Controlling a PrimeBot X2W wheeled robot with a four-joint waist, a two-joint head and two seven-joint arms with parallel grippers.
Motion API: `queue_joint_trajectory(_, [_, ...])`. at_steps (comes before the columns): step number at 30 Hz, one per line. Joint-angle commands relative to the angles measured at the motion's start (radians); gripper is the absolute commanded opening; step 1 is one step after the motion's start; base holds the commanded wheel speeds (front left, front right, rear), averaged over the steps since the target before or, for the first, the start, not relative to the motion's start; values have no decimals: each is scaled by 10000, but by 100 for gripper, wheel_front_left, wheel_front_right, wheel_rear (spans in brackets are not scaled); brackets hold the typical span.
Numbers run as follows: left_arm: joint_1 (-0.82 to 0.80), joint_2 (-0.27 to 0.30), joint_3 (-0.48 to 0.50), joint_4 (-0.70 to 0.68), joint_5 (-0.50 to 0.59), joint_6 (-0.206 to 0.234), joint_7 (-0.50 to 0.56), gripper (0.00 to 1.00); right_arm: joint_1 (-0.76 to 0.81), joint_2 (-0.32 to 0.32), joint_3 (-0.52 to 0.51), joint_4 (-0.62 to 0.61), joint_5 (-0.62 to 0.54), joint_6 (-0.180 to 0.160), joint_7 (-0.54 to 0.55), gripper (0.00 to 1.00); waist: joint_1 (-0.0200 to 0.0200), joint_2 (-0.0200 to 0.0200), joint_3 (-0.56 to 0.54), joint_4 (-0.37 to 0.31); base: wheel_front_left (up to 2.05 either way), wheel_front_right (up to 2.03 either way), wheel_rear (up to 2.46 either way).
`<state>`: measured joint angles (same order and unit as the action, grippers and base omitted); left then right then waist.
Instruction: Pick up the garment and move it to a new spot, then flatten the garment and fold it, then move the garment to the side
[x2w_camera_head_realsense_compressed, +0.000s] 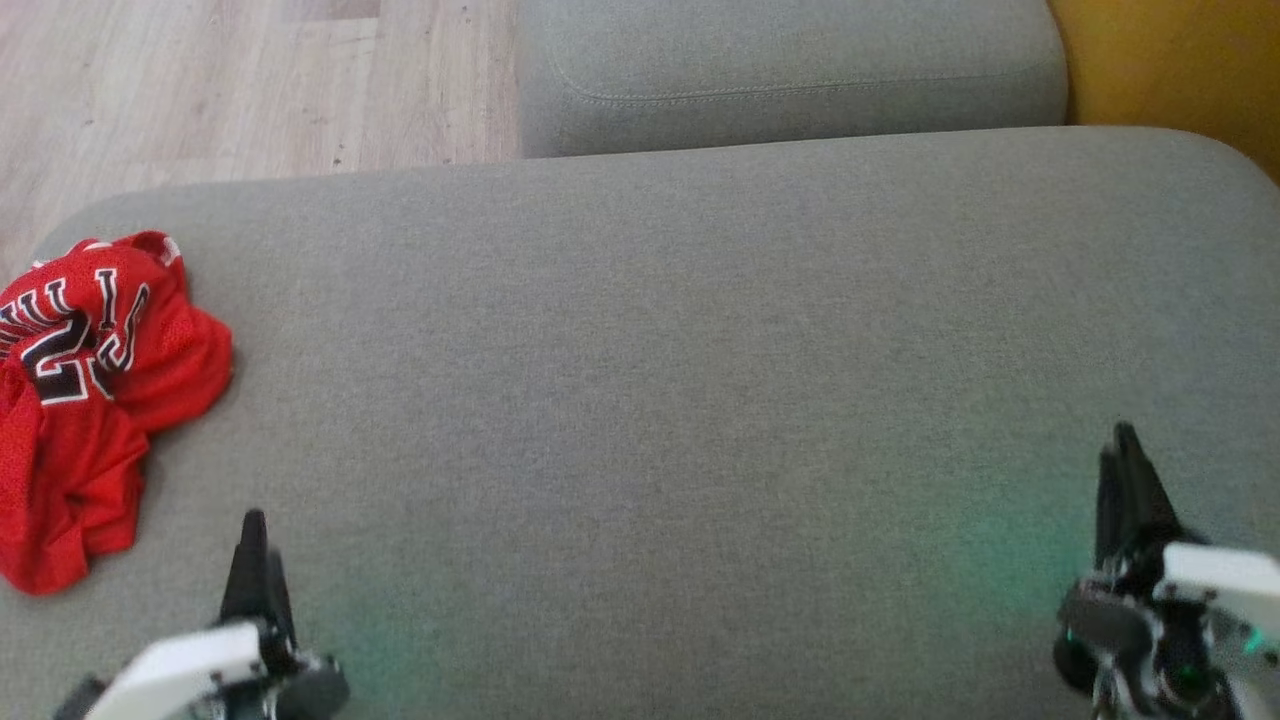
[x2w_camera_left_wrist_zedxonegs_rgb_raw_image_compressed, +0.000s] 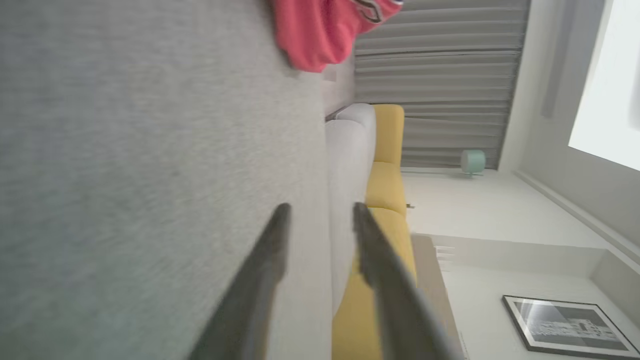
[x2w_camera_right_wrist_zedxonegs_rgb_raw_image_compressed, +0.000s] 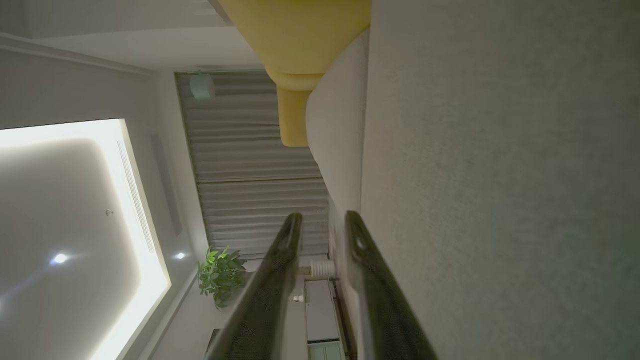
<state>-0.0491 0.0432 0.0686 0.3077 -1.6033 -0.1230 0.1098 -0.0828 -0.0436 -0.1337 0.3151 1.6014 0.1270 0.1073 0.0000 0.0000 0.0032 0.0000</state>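
Head view: red jersey (x2w_camera_head_realsense_compressed: 95, 400) lay crumpled in a heap at the far left end of the grey seat cushion (x2w_camera_head_realsense_compressed: 650, 380), black-and-white lettering uppermost, part of it running off the picture's left edge. Left gripper (x2w_camera_head_realsense_compressed: 254, 520) hovered low, just beside the heap's near right edge, not touching it. Right gripper (x2w_camera_head_realsense_compressed: 1125, 435) stood well apart, over bare cushion on the right.

Left wrist view: fingers parted by a modest gap, nothing between them, red cloth ahead of the tips. Right wrist view: fingers also parted, gap a little narrower, empty.

Judgement: first step, the pick-up, not yet begun; nothing flattened or folded. Next move likely calls for the left arm to swing toward the heap, jaws spread wider, and bite a raised fold. Thin mesh may bunch, so a deep pinch seems wise.
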Motion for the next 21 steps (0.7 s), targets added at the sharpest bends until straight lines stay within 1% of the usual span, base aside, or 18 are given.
queue_joint_trajectory(1, [81, -10, -8, 134, 2, 0, 0, 100, 69, 10, 4, 140, 0, 0, 0, 100, 0, 0, 1, 0, 0, 0, 0])
queue_joint_trajectory(3, [273, -30, -18, 392, 6, 0, -9, 100, 255, 27, 13, 403, -5, 0, -6, 100, 0, 0, 6, 0, 0, 0, 0])
queue_joint_trajectory(10, [176, 27, -42, 384, 321, -5, -219, 100, 126, -34, 243, 336, -195, 2, -204, 100, 0, 0, 28, -14, 0, 0, 0])
queue_joint_trajectory(15, [90, 39, 7, 346, 860, -8, -367, 100, -32, -99, 394, 364, -554, 4, -364, 100, 0, 0, 58, -30, 0, 0, 0])
queue_joint_trajectory(21, [-42, 74, -37, 316, 1693, -11, -546, 100, -240, -88, 434, 391, -1275, 5, -542, 100, 0, 0, 93, -34, 0, 0, 0])
